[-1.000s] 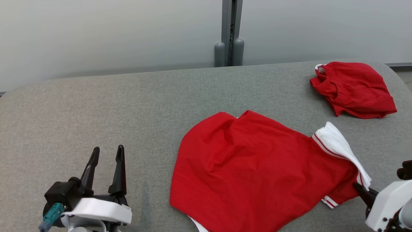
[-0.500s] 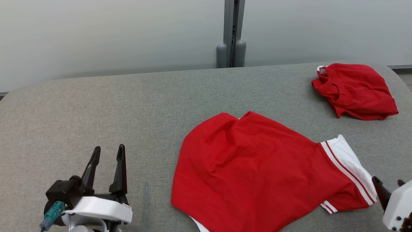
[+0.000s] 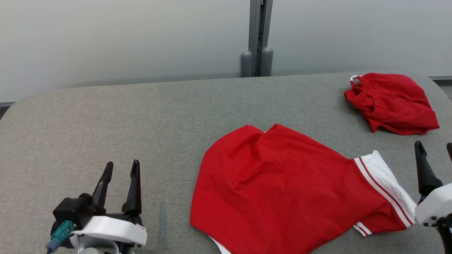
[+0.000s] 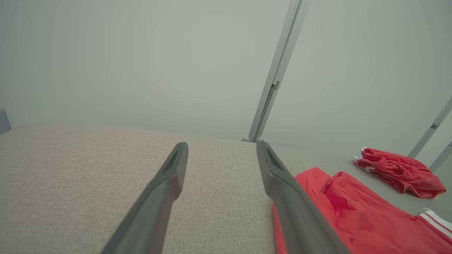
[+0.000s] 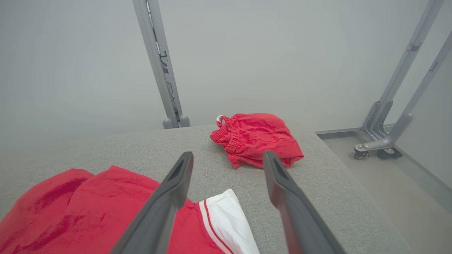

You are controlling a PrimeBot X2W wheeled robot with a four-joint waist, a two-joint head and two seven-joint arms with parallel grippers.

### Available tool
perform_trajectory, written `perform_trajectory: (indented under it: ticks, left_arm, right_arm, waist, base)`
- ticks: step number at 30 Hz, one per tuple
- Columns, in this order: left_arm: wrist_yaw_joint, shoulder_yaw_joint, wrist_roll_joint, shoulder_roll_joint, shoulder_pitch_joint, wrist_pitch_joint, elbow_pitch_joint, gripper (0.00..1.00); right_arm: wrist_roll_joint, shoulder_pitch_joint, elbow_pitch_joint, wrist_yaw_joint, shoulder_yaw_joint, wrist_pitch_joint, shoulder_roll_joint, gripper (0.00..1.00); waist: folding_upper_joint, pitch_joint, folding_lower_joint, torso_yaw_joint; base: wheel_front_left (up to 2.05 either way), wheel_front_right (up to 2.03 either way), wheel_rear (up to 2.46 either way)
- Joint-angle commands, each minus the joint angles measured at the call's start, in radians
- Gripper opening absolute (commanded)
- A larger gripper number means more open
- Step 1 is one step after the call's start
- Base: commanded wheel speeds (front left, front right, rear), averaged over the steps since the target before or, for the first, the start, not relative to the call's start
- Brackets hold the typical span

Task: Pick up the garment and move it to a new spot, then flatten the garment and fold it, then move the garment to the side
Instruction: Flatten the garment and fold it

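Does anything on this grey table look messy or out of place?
The red shirt lies rumpled and slanted, with a crease bunched at its far edge and its white-trimmed sleeve splayed to the right. The red shorts sit crumpled at the far right corner of the table. Nothing looks torn or spilled.

No writing, brand, number or sign can be read anywhere. The red shirt at the lower middle of the frame bears only plain white and red stripes at its right end. The red shorts at the upper right show bare cloth.
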Motion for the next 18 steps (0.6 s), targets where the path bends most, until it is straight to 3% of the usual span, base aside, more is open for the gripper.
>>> perform_trajectory:
  ticks: [1,9,18]
  left_arm:
    - [-0.005,0.0,0.006,0.004,-0.01,-0.004,0.001,1.0]
    - [-0.007,0.01,0.015,0.007,0.002,-0.004,-0.003,1.0]
    - [-0.008,0.024,0.016,0.008,0.006,-0.004,-0.017,1.0]
  right_arm:
    - [-0.005,0.001,0.012,0.0,0.004,-0.029,0.001,1.0]
    - [0.052,0.036,0.132,0.0,0.122,-0.337,0.006,1.0]
    - [0.185,0.021,0.258,0.0,0.289,-0.561,-0.067,1.0]
  waist:
    - [0.0,-0.003,0.0,0.002]
    - [0.0,-0.018,0.0,0.005]
    - [0.0,-0.01,0.0,0.001]
  base:
    - [0.0,0.0,0.0]
    - [0.0,0.0,0.0]
    - [0.0,0.0,0.0]
